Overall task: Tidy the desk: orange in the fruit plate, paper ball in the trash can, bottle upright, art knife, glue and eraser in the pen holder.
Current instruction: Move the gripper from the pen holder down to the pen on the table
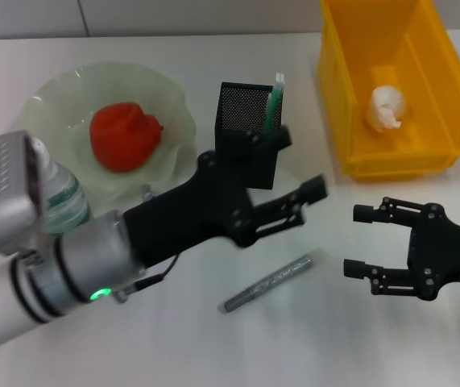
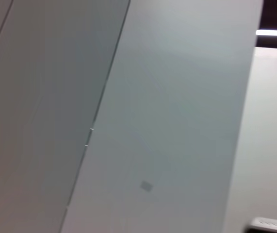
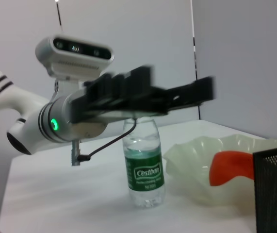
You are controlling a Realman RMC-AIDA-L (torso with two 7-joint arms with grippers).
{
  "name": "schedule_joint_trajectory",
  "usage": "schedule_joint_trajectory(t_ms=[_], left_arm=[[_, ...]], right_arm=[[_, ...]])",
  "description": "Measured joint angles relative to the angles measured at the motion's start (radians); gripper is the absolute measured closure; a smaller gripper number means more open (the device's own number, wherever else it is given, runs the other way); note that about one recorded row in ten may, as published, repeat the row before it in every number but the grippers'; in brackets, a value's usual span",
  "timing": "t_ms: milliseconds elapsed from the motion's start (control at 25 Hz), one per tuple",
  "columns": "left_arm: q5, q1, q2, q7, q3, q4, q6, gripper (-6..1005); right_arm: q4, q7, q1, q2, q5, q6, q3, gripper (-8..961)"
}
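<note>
The left gripper (image 1: pixel 314 197) is raised above the desk (image 1: pixel 181 339), just in front of the pen holder (image 1: pixel 250 133). Its fingers (image 1: pixel 308 190) are set wide apart, and nothing is held between them. The right gripper (image 1: pixel 357 242) is positioned over the desk in front of the bin (image 1: pixel 447 97), with its fingers (image 1: pixel 366 214) spread wide and empty. The knife (image 1: pixel 271 282) is lying flat on the desk between the two grippers, untouched by either. The orange (image 1: pixel 123 135) is seated in the plate (image 1: pixel 52 101). The paper ball (image 1: pixel 387 107) is resting inside the bin. A green-capped item (image 1: pixel 275 101) is standing in the pen holder. The bottle (image 3: pixel 144 165) is standing upright on the desk beside the plate, partly hidden behind the left arm in the head view.
</note>
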Motion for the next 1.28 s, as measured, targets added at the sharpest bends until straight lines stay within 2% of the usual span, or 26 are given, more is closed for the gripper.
schedule_joint_trajectory(t_ms=[120, 280, 360, 440, 520, 560, 680, 720, 800, 1040, 1200, 1240, 1280], left_arm=[[0.027, -0.001, 0.011, -0.007, -0.012, -0.043, 0.061, 167], [0.077, -0.005, 0.041, -0.015, -0.013, -0.083, 0.131, 167], [0.111, -0.006, 0.060, -0.022, -0.016, -0.094, 0.159, 168], [0.165, -0.006, 0.102, -0.036, -0.036, -0.136, 0.226, 168], [0.177, -0.006, 0.111, -0.037, -0.040, -0.152, 0.245, 168], [0.199, -0.008, 0.127, -0.036, -0.042, -0.182, 0.274, 168], [0.211, -0.010, 0.135, -0.033, -0.042, -0.196, 0.285, 168], [0.243, -0.013, 0.155, -0.025, -0.043, -0.226, 0.296, 168], [0.277, -0.023, 0.171, -0.024, -0.043, -0.240, 0.297, 169], [0.315, -0.053, 0.184, -0.022, -0.043, -0.284, 0.296, 169], [0.322, -0.065, 0.185, -0.021, -0.037, -0.297, 0.296, 170], [0.324, -0.071, 0.188, -0.021, -0.031, -0.301, 0.294, 170], [0.326, -0.072, 0.189, -0.021, -0.029, -0.301, 0.293, 170]], right_arm=[[-0.002, 0.024, 0.007, -0.010, 0.000, -0.017, 0.000, 250], [-0.009, 0.074, 0.019, -0.030, -0.003, -0.052, -0.005, 250], [-0.011, 0.086, 0.022, -0.032, -0.004, -0.057, -0.007, 251], [-0.022, 0.121, 0.031, -0.038, -0.006, -0.079, -0.010, 251], [-0.035, 0.151, 0.038, -0.042, -0.007, -0.094, -0.010, 251], [-0.050, 0.185, 0.046, -0.045, -0.007, -0.103, -0.010, 251], [-0.074, 0.241, 0.065, -0.048, -0.012, -0.116, -0.011, 252], [-0.090, 0.276, 0.084, -0.050, -0.024, -0.124, -0.012, 252], [-0.106, 0.311, 0.106, -0.052, -0.045, -0.136, -0.013, 252], [-0.162, 0.415, 0.192, -0.053, -0.164, -0.154, -0.021, 253], [-0.194, 0.472, 0.246, -0.053, -0.219, -0.147, -0.073, 254], [-0.218, 0.508, 0.272, -0.053, -0.228, -0.134, -0.130, 254], [-0.218, 0.508, 0.272, -0.053, -0.228, -0.134, -0.130, 254]])
